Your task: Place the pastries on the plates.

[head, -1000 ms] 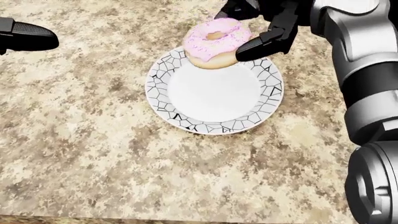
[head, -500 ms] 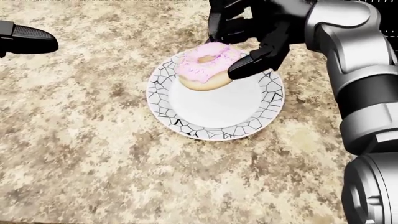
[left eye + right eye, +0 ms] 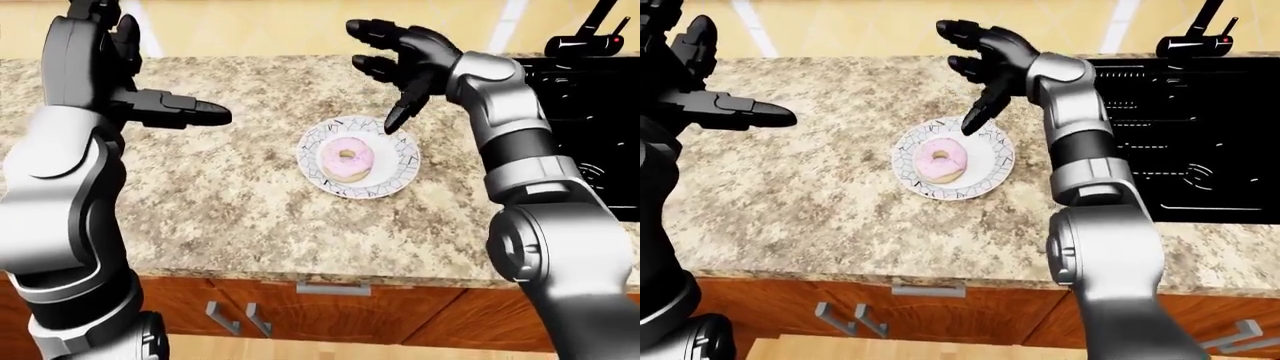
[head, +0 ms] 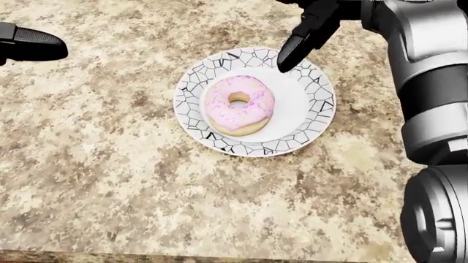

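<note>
Donut (image 4: 239,105) lies on plate (image 4: 314,116), just below right hand (image 3: 400,64) fingers, spread wide, empty. Left hand (image 3: 165,109) open too, well apart. Granite counter (image 4: 110,175), black sink (image 3: 1185,135) by right arm, wood cabinets (image 3: 330,311) beneath.

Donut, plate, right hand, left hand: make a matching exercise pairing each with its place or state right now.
Things:
1. donut
2. plate
3. right hand
4. left hand

States:
A. open, raised above the plate's upper rim
B. lying on the plate, pink icing up
C. open, over bare counter, left of the plate
D. resting on the granite counter

Pairs: 1-B, 2-D, 3-A, 4-C
</note>
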